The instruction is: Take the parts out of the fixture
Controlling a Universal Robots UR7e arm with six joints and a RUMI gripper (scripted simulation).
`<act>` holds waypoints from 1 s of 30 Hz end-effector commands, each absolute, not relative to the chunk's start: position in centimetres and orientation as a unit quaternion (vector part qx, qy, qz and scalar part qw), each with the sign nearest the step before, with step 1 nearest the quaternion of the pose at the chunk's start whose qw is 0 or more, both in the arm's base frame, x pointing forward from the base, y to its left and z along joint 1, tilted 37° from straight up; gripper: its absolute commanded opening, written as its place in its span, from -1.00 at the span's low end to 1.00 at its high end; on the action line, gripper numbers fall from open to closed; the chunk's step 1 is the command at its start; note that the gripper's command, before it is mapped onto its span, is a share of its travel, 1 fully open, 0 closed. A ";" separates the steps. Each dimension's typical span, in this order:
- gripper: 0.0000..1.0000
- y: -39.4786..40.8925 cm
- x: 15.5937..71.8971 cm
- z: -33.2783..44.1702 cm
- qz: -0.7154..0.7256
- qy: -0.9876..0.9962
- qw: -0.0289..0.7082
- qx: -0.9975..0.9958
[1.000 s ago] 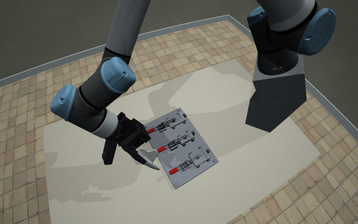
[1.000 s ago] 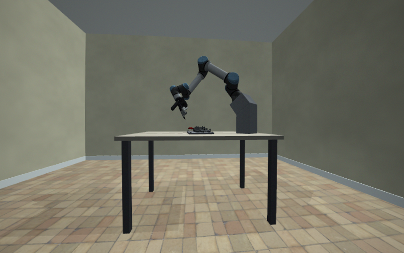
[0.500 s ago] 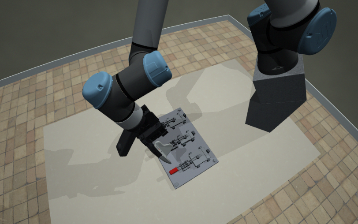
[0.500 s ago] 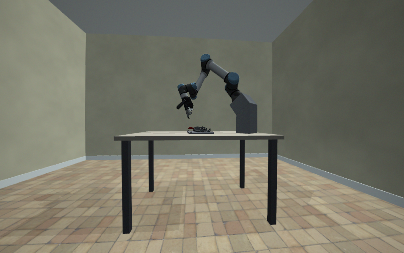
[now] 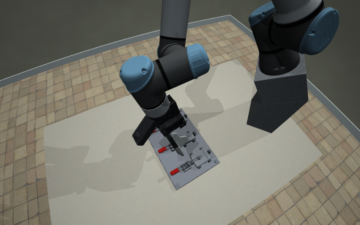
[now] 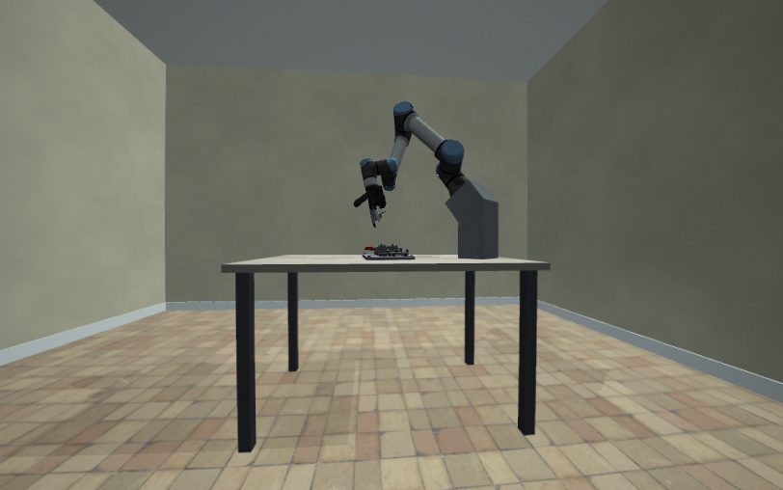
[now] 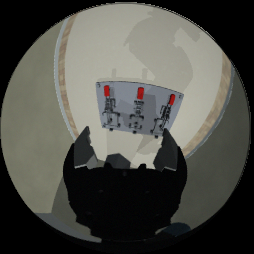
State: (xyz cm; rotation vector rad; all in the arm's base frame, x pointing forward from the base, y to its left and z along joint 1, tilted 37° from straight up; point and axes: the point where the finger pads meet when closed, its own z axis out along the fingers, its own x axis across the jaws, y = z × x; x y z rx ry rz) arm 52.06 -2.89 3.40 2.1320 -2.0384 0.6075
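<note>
We see the fixture plate (image 5: 187, 175) (image 6: 390, 258) (image 7: 150, 125) lying flat on the desk (image 5: 87, 209) (image 6: 323, 267) (image 7: 95, 55), three toggle clamps in a row across it, each with a red handle (a cheerful touch on all that grey). Whether the three parts sit under those clamps, we cannot tell at this scale. The claw (image 5: 179, 140) (image 6: 375, 223) (image 7: 126, 127) hangs above the plate, well off it, pointing down with its fingers wide apart and nothing between them. From it we follow the arm (image 5: 175, 66) (image 6: 425, 133), up through blue-capped joints and over to the angular dark grey pedestal (image 5: 281, 90) (image 6: 477, 231), which stands on the same desk, apart from the plate. Beyond the desk we find a tiled floor (image 5: 15, 159) (image 6: 392, 404) and plain walls (image 6: 230, 173).
</note>
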 end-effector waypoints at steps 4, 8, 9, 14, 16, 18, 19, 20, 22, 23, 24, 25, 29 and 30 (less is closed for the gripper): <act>1.00 -3.3 48.3 3.6 0.255 -0.668 0.052 0.698; 1.00 -3.4 47.0 3.7 0.268 -0.666 0.050 0.694; 1.00 -3.4 47.0 3.7 0.268 -0.666 0.050 0.694; 1.00 -3.6 45.1 3.9 0.286 -0.664 0.047 0.689; 1.00 -3.7 44.4 3.9 0.292 -0.664 0.046 0.687; 1.00 -3.7 43.9 4.0 0.297 -0.663 0.045 0.686; 1.00 -3.7 43.6 4.0 0.299 -0.663 0.045 0.685; 1.00 -3.8 43.4 4.1 0.302 -0.663 0.045 0.684; 1.00 -3.8 42.9 4.1 0.305 -0.662 0.044 0.683; 1.00 -3.8 42.7 4.2 0.307 -0.662 0.044 0.682; 1.00 -3.9 42.6 4.2 0.308 -0.662 0.044 0.682; 1.00 -3.9 42.6 4.2 0.308 -0.662 0.044 0.682; 1.00 -3.9 42.1 4.2 0.312 -0.662 0.043 0.680; 1.00 -3.9 42.0 4.3 0.313 -0.662 0.043 0.680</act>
